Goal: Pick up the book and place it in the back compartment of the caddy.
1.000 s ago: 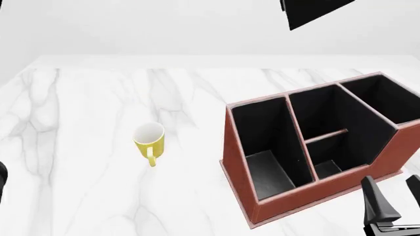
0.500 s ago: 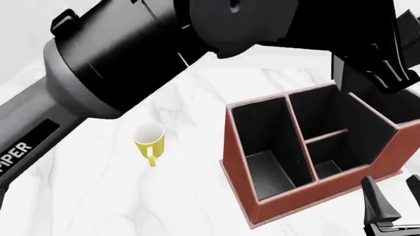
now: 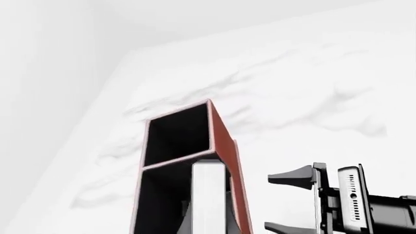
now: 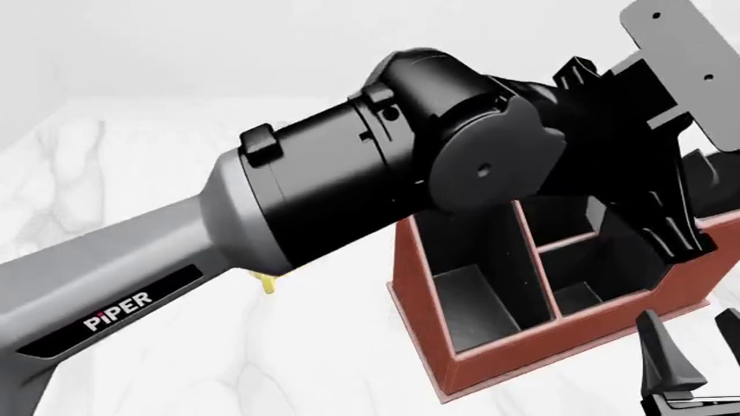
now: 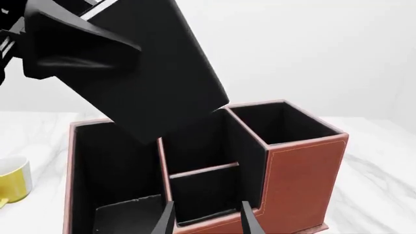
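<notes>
The book (image 5: 149,78), black-covered, hangs tilted above the caddy (image 5: 305,161). My left gripper (image 4: 647,191) is shut on it. In the left wrist view the book's white page edge (image 3: 208,195) points down into the caddy (image 3: 224,141). The back compartment (image 4: 576,295) is the small cell on the far side of the short cross divider, and it also shows in the right wrist view (image 5: 204,195). In the front view the book blends with the black left gripper. My right gripper (image 4: 691,360) stands open beside the caddy's near right corner, holding nothing.
The left arm (image 4: 289,217) spans the front view and hides much of the table. A yellow mug (image 5: 13,183) stands left of the caddy; only a sliver of the mug (image 4: 269,283) shows under the arm. The marble table (image 4: 139,156) extends to the left.
The left arm has swung lower and further over the caddy, carrying the book down toward the cells and now covering the mug. The right gripper has not moved.
</notes>
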Controlling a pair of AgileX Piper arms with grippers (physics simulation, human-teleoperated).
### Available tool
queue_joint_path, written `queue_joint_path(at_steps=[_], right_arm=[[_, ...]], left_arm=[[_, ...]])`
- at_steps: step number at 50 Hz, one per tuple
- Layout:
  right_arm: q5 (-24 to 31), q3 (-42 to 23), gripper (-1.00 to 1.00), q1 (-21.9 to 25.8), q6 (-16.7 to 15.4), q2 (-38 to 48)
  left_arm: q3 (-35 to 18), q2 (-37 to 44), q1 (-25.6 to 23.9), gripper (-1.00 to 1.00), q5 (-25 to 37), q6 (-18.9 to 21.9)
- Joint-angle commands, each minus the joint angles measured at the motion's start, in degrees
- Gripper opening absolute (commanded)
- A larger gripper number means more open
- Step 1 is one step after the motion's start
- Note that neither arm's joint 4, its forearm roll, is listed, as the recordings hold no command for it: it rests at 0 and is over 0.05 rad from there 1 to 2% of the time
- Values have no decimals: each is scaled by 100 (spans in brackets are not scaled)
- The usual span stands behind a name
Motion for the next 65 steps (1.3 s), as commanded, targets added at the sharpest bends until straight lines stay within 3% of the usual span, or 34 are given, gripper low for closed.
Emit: queue_joint_path(at_steps=[1, 44, 65], right_arm=[[8, -3, 100, -2, 5, 1], [3, 1, 100, 26, 31, 1], [14, -1, 100, 16, 41, 2]], left_arm=[[311, 63, -45, -100, -325, 4], [610, 586, 115, -100, -779, -229], [636, 761, 154, -100, -836, -121]])
